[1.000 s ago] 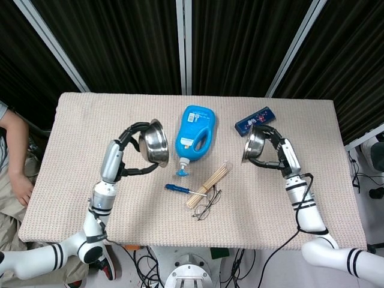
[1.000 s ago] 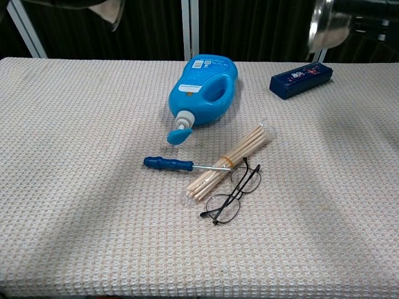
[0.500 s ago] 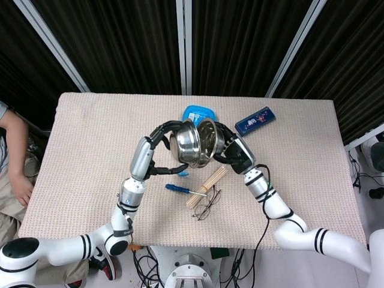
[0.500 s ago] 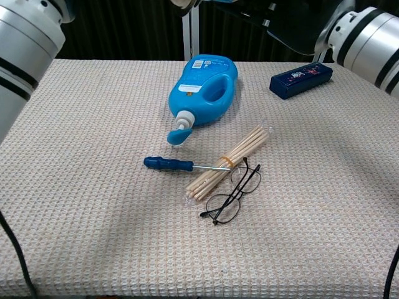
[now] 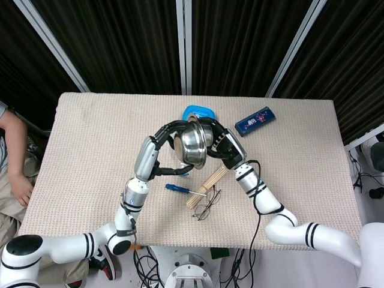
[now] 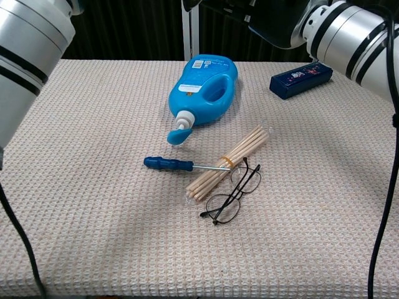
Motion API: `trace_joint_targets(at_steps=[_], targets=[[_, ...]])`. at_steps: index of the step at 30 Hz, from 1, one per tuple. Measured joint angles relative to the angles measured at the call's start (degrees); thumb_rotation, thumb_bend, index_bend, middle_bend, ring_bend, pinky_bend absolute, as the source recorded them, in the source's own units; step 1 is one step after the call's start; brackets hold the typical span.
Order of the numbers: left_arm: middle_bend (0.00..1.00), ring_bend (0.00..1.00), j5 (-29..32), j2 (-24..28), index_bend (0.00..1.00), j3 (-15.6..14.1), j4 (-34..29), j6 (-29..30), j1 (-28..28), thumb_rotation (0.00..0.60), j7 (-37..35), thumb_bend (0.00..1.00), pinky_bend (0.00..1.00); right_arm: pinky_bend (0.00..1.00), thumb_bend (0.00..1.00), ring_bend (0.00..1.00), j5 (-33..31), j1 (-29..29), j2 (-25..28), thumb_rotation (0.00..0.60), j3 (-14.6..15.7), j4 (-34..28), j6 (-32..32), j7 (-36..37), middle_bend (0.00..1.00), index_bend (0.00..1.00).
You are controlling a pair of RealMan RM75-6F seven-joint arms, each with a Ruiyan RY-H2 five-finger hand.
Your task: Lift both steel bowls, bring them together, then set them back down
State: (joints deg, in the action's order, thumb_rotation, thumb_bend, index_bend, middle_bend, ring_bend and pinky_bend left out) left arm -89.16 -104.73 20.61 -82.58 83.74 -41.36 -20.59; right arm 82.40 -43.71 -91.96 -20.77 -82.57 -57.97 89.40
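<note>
Two steel bowls are held up in the air over the middle of the table, pressed close together. The left bowl (image 5: pixel 192 146) faces the camera with its shiny outside. The right bowl (image 5: pixel 208 128) is mostly hidden behind it, only part of its outer wall showing. My left hand (image 5: pixel 170 131) grips the left bowl from its left side. My right hand (image 5: pixel 223 144) grips the right bowl from the right. In the chest view only the two forearms and part of my black right hand show at the top; the bowls and my left hand lie above that frame.
Below the bowls lies a blue detergent bottle (image 6: pixel 202 90) on its side. A blue-handled screwdriver (image 6: pixel 168 164), a bundle of wooden sticks (image 6: pixel 230 161) and a pair of glasses (image 6: pixel 234 193) lie mid-table. A dark blue box (image 6: pixel 301 80) sits back right. A person's arm (image 5: pixel 12 156) is at the left edge.
Both arms swung inward from the table's sides. The bowls, far apart a second ago, now meet over the bottle and overlap more than half a second ago.
</note>
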Motion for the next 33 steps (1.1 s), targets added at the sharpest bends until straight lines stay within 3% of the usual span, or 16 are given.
trace_joint_targets(at_steps=[5,15,25,33], targets=[[0.63,0.45,0.72,0.49,0.61,0.22,-0.08,0.28,0.21,0.6,-0.87,0.17,0.59,0.2,0.16,0.38,0.96,1.52,1.61,0.6,0.61,-0.52,-2.27,2.22,0.53,0.69],[0.63,0.45,0.42,-1.07,0.61,0.36,1.28,-1.75,-2.81,0.6,-0.43,0.17,0.59,0.21,0.18,0.38,1.16,-1.85,-0.2,0.6,1.07,-0.33,0.17,-0.17,0.53,0.69],[0.63,0.45,1.84,1.67,0.61,0.84,0.27,0.78,-0.48,0.6,-1.88,0.17,0.59,0.2,0.18,0.38,0.39,2.14,2.56,0.6,1.88,-0.06,-3.79,3.46,0.54,0.69],[0.63,0.45,1.24,-0.21,0.61,0.13,0.9,-1.63,-3.12,0.6,-0.81,0.17,0.59,0.21,0.18,0.38,1.62,-0.87,1.25,0.6,1.94,-1.32,-2.13,0.15,0.54,0.69]])
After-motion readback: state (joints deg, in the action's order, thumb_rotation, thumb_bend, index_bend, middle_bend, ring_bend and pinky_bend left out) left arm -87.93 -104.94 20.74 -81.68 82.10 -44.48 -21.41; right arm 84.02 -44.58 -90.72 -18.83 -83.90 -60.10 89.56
